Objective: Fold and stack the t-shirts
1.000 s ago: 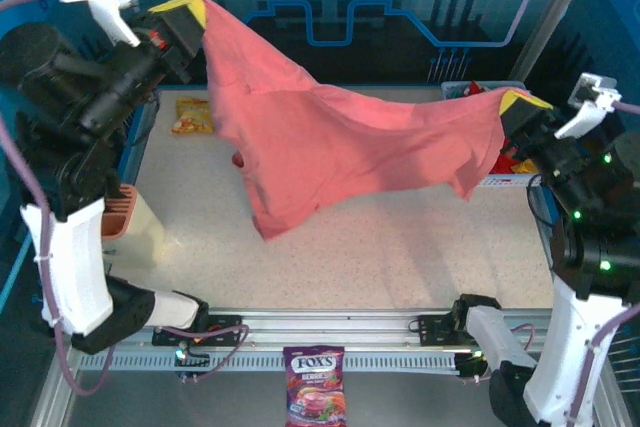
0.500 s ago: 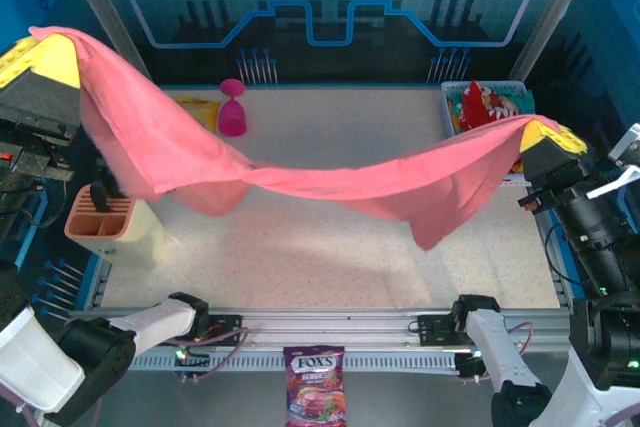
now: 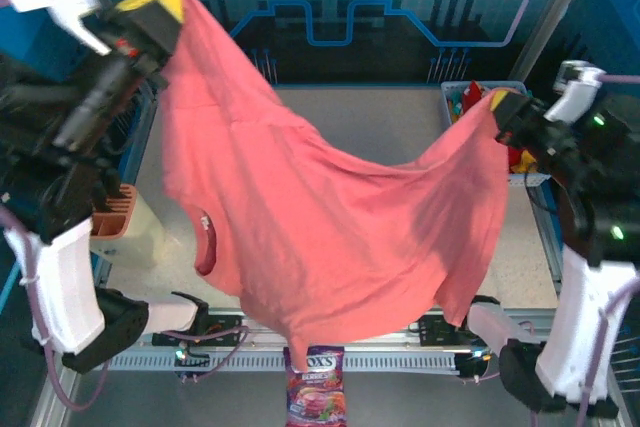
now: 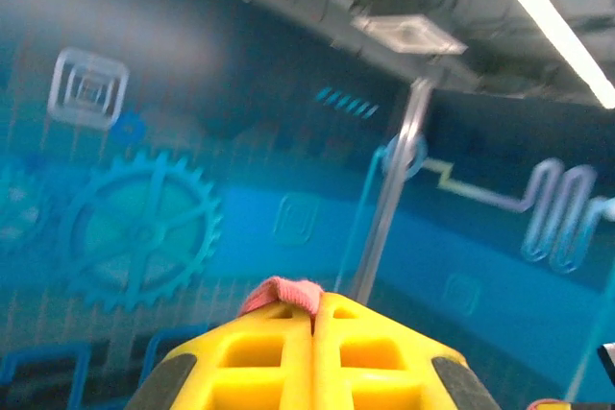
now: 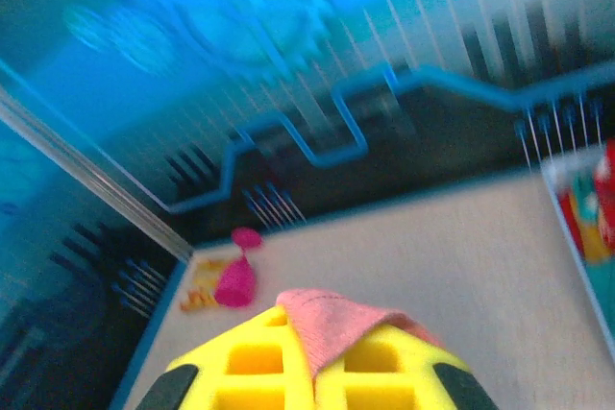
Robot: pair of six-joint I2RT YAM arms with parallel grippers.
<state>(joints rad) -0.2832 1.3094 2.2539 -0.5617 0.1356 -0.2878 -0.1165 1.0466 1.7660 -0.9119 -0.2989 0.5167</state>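
Above the table (image 3: 400,122), the salmon-pink t-shirt (image 3: 330,237) hangs spread out in the air, strung between the two arms. Its upper edge sags in a curve from a high left corner down to a lower right one. The body falls toward the near edge, and in the top view its lowest tip overlaps the rail by the arm bases. Whether the hem touches anything cannot be told. The neck opening (image 3: 205,244) sits low on the left part of the cloth, with a darker inner band showing.

The left jaws are pressed together on one corner, raised high at the far left. In the left wrist view a small fold of pink peeps out between the tips of the yellow fingers (image 4: 259,352), which meet with no gap. The right jaws pinch the opposite corner, lower and at the right side of the table. In the right wrist view the cloth drapes over the tips of that arm's closed fingers (image 5: 250,362).

A light bin (image 3: 452,92) stands at the far right of the table, just behind the right corner of the shirt, with a red item (image 3: 470,99) in it that is too small to identify. A peach slotted holder (image 3: 112,219) stands at the left edge. Near the far left corner a magenta goblet (image 5: 233,282) has an orange-yellow packet (image 5: 197,287) just beside it. A purple sweets bag (image 3: 315,392) lies in front of the rail, below the shirt's tip.
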